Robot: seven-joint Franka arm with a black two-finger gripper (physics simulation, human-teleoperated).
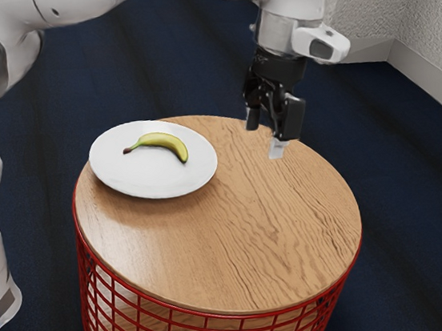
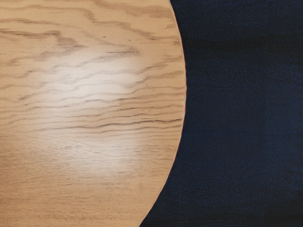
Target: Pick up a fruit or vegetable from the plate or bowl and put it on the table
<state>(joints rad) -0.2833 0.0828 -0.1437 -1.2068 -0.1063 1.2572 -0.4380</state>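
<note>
– Hovering over the round table (image 1: 255, 242) near its edge, with the gripper (image 1: 271, 130) spread wide!
– And across the open wood?
– Coming up on the white plate (image 1: 117, 175), and spotting the banana (image 1: 161, 140) on it, inside the rim!

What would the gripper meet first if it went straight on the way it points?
Probably the bare tabletop, near its edge: the gripper points down. Its exact height and landing spot are hard to judge. The plate lies off to the side.
</note>
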